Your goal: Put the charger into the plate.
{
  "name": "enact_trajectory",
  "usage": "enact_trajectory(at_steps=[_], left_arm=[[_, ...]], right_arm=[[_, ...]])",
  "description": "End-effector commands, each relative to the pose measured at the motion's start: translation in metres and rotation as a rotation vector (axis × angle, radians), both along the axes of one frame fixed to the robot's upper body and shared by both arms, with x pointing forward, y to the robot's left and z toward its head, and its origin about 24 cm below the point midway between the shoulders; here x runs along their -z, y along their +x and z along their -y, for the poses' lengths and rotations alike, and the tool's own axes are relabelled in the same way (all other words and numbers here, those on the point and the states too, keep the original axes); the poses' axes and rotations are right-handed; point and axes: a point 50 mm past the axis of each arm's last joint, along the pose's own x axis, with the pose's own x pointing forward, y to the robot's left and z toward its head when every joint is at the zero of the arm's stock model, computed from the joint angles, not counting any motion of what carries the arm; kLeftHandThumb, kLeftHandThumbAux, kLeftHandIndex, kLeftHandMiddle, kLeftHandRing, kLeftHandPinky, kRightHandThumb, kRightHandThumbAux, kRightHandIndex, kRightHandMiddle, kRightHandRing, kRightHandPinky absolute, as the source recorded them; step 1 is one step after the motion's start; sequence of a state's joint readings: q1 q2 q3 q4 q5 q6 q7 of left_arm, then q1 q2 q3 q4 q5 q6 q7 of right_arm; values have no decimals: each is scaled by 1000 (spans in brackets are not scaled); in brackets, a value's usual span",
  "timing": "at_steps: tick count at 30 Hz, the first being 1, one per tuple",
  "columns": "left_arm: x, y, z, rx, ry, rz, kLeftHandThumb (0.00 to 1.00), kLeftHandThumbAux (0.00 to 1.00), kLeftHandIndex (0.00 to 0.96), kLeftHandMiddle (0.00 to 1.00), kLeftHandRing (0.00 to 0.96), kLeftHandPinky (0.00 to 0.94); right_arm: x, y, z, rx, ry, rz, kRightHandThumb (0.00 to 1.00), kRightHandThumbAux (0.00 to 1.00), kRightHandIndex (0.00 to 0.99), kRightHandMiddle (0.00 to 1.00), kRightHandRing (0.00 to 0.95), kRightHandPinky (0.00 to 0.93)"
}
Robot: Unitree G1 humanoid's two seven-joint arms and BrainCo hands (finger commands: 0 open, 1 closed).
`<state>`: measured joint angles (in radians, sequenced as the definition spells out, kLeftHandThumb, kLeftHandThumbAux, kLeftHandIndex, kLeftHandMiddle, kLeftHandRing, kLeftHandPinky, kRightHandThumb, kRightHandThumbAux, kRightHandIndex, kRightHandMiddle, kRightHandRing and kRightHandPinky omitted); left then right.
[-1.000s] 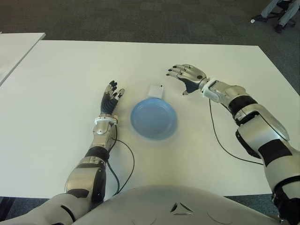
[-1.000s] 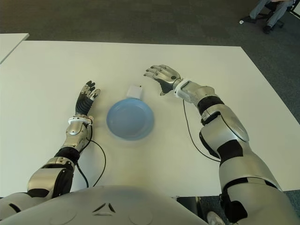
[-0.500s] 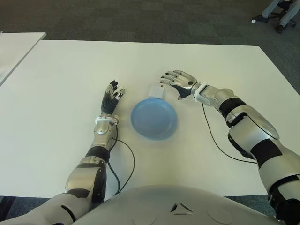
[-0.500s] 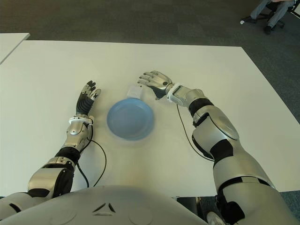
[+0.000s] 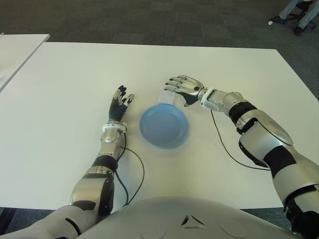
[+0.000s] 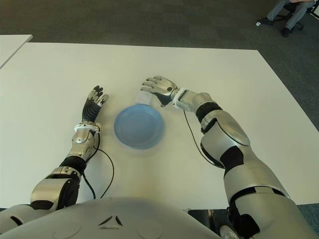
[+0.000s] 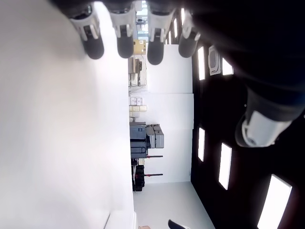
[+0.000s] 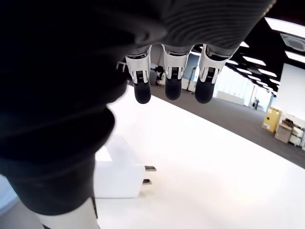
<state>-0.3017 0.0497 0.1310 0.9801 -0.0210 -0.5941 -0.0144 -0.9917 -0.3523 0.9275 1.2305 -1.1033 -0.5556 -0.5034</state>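
A white charger (image 5: 165, 96) lies on the white table (image 5: 60, 89) just behind the blue plate (image 5: 163, 125), touching or nearly touching its far rim. My right hand (image 5: 182, 88) hovers over the charger with fingers spread and nothing held. In the right wrist view the charger (image 8: 117, 179) shows below the palm, its two metal prongs (image 8: 148, 174) pointing away, with the fingertips (image 8: 172, 89) extended above it. My left hand (image 5: 119, 105) shows to the left of the plate, fingers straight.
A second white table (image 5: 15, 50) stands at the far left. A person's legs and a chair (image 5: 296, 15) show at the back right on the dark carpet. A black cable (image 5: 227, 152) runs from my right forearm across the table.
My right hand has moved leftward and down, from right of the charger to directly over it. Charger, plate and left hand have not moved.
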Motion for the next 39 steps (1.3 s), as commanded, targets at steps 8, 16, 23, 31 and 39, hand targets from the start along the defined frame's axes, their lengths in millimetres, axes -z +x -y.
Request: enact_trajectory(at_steps=[8, 16, 23, 31, 39], left_arm=[[26, -22, 9, 7, -21, -135, 0, 510, 44, 108, 80, 62], [25, -22, 10, 1, -21, -132, 0, 512, 44, 110, 83, 70], [24, -22, 10, -3, -16, -125, 0, 515, 52, 123, 99, 92], [24, -22, 10, 1, -19, -122, 0, 507, 46, 118, 93, 73], [24, -22, 9, 1, -15, -123, 0, 507, 43, 112, 86, 73]], right_arm=[[4, -3, -10, -39, -27, -13, 551, 870, 0, 27, 3, 0], [5, -4, -12, -50, -26, -16, 505, 865, 3, 33, 9, 0], [6, -5, -11, -60, -28, -22, 450, 867, 7, 39, 15, 0], [10, -8, -8, -68, -32, -29, 414, 882, 12, 45, 18, 0], [14, -10, -2, -51, -34, -64, 218, 932, 13, 37, 12, 0]])
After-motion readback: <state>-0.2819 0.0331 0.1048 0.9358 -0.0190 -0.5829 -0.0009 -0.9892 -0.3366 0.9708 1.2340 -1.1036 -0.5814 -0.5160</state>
